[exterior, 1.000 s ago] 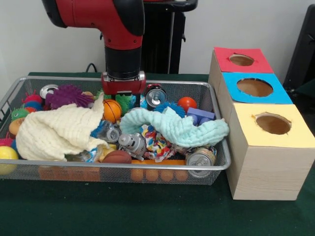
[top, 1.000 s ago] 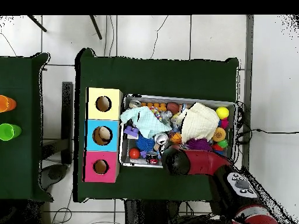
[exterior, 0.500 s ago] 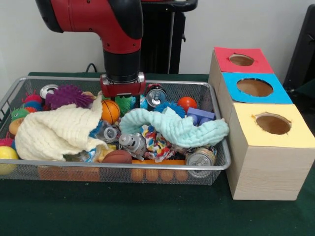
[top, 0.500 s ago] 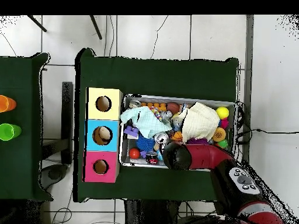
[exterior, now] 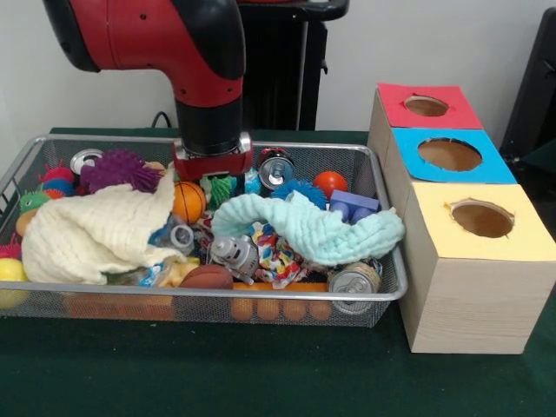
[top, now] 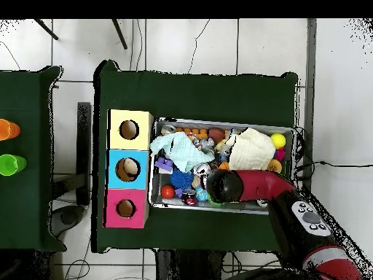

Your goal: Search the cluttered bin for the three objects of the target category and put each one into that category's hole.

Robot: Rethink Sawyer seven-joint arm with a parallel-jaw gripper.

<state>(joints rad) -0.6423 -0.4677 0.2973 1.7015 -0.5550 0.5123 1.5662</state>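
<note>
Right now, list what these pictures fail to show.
- Gripper: fingers buried in the clutter in the front view, covered by the arm overhead; open or shut unknown.
- Toys beneath the cream cloth and mint cloth: hidden.
- Box holes: contents not visible from the front.

Bin [exterior: 382,291] packed — cloths [exterior: 95,230] cover toys — box holes [exterior: 480,217] unobstructed.

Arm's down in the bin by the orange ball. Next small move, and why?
Probably stay low and tilt the wrist a little more by the orange ball. The arm's wrist sits low over the wire bin at its far side, against the cream cloth and orange ball, and hides whatever is under it; no grasp is visible.
</note>
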